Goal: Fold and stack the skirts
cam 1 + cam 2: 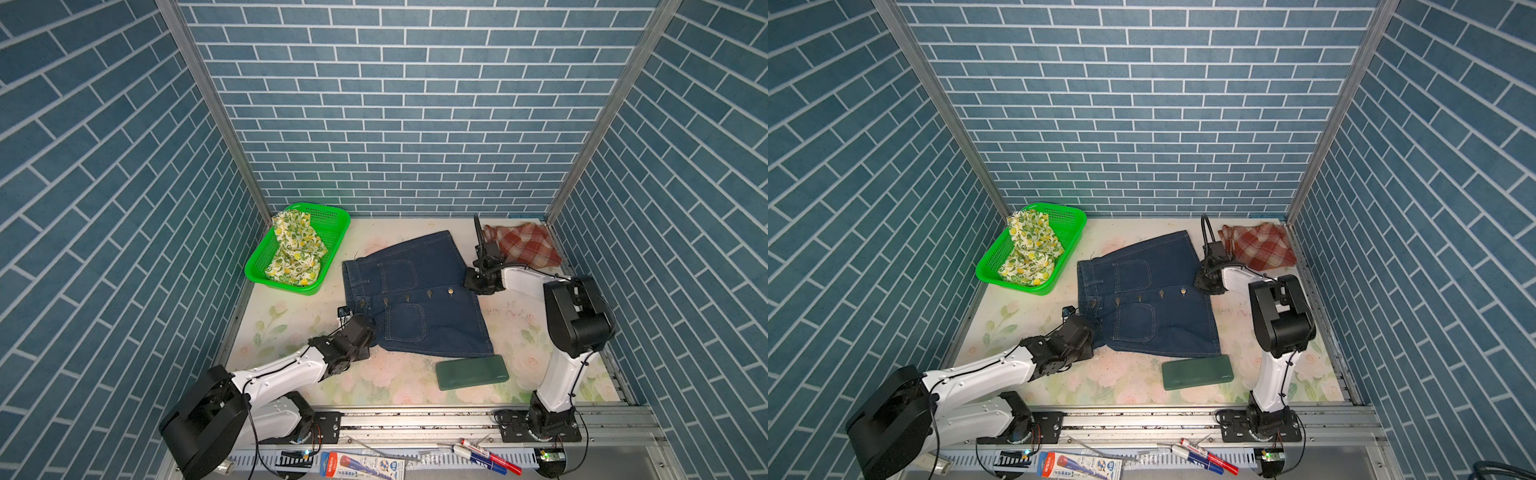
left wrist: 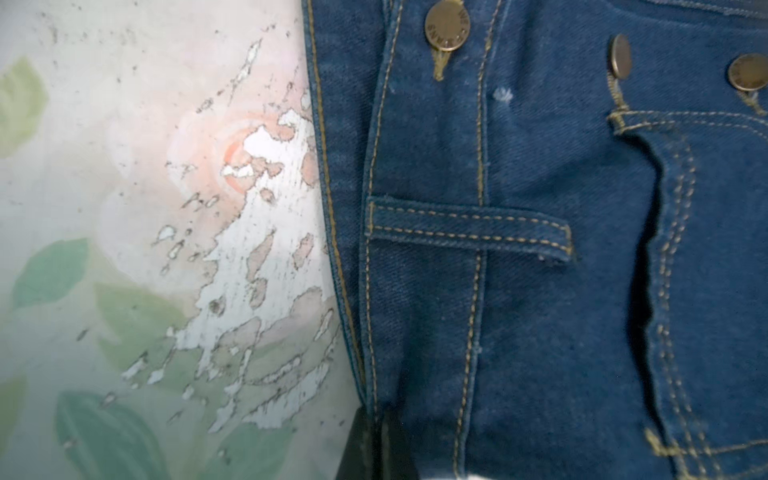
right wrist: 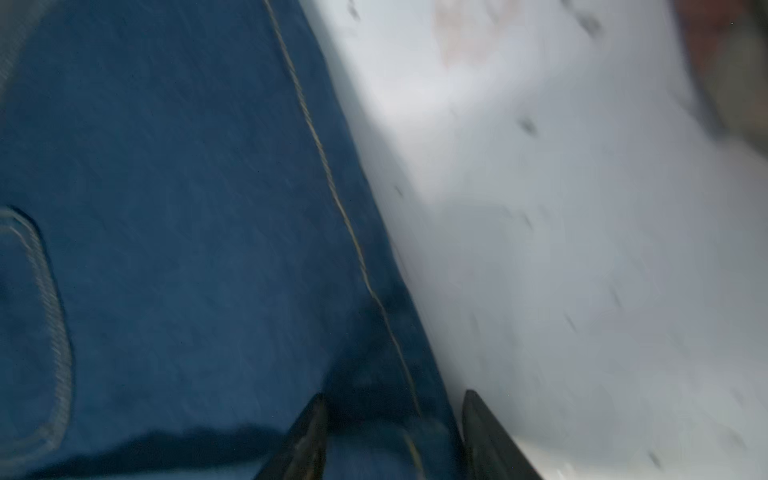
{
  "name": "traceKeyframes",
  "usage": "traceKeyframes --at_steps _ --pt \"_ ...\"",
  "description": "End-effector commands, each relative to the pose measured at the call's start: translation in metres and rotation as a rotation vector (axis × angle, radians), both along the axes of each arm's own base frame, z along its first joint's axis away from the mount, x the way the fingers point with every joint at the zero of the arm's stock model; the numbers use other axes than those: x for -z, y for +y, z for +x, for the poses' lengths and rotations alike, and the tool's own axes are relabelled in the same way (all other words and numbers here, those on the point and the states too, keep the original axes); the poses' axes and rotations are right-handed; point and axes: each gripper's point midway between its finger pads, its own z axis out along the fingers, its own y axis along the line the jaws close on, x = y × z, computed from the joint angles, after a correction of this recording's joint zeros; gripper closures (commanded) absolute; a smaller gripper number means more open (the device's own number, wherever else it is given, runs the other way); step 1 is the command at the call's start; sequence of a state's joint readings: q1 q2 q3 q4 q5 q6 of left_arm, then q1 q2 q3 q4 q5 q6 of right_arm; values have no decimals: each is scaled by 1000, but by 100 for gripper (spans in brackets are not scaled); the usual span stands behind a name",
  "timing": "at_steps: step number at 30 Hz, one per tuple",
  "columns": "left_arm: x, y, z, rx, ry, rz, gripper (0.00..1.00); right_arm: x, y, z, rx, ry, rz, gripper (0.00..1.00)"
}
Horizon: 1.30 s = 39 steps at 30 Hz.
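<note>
We look down on a pale floral-printed bench (image 1: 291,316) with the dark blue denim skirt (image 1: 419,299), brass-buttoned and patch-pocketed, spread flat at its middle, waistband toward the left arm. A bright green plastic mesh basket (image 1: 332,228) sits in the far left corner and holds the crumpled cream lemon-and-leaf print skirt (image 1: 297,249). The rust-red and cream plaid skirt (image 1: 525,245) lies in the far right corner. A flat dark green rectangular slab (image 1: 471,372) rests just beside the denim's near hem corner. The left claw (image 2: 376,432) is pressed together on the denim waistband. The right claw (image 3: 395,395) stands spread, straddling the denim's hem edge.
</note>
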<state>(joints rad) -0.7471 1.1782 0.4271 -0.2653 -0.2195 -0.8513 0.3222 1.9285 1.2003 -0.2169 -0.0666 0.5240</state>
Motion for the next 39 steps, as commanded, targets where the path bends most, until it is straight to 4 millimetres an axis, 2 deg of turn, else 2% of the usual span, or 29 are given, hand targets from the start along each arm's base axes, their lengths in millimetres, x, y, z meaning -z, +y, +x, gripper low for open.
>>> traceKeyframes --at_steps 1,5,8,13,16,18,22,25,29,31,32,33,36,39 --pt "3 -9 -1 44 37 9 100 1 12 28 -3 -11 19 48" --pt "5 -21 1 64 52 -8 100 -11 32 59 -24 -37 85 48" --pt "5 -29 4 77 50 -18 100 -4 47 81 -41 -33 126 50" --pt "3 -34 1 90 57 -17 100 4 64 108 -55 -46 159 68" --pt "1 -34 0 91 55 -20 100 2 76 123 -71 -65 194 81" --pt "-1 -37 0 94 46 -34 100 -2 89 133 -92 -90 217 85" --pt "-7 -55 3 127 25 -69 100 -16 114 158 -124 -142 274 85" --pt "-12 -79 5 173 9 -97 100 -33 130 177 -137 -191 321 82" --pt "-16 -115 4 251 -7 -137 100 -68 134 197 -155 -269 321 73" --pt "-20 -131 2 298 -14 -153 92 -88 125 202 -156 -304 299 62" --pt "-22 -136 2 318 -17 -151 84 -99 117 203 -150 -317 289 54" --pt "-25 -140 1 339 -23 -146 70 -107 107 202 -141 -323 267 49" --pt "-36 -140 -1 377 -49 -148 40 -125 72 190 -90 -327 182 42" --pt "-47 -129 -5 409 -72 -116 25 -132 37 165 -20 -301 99 39"
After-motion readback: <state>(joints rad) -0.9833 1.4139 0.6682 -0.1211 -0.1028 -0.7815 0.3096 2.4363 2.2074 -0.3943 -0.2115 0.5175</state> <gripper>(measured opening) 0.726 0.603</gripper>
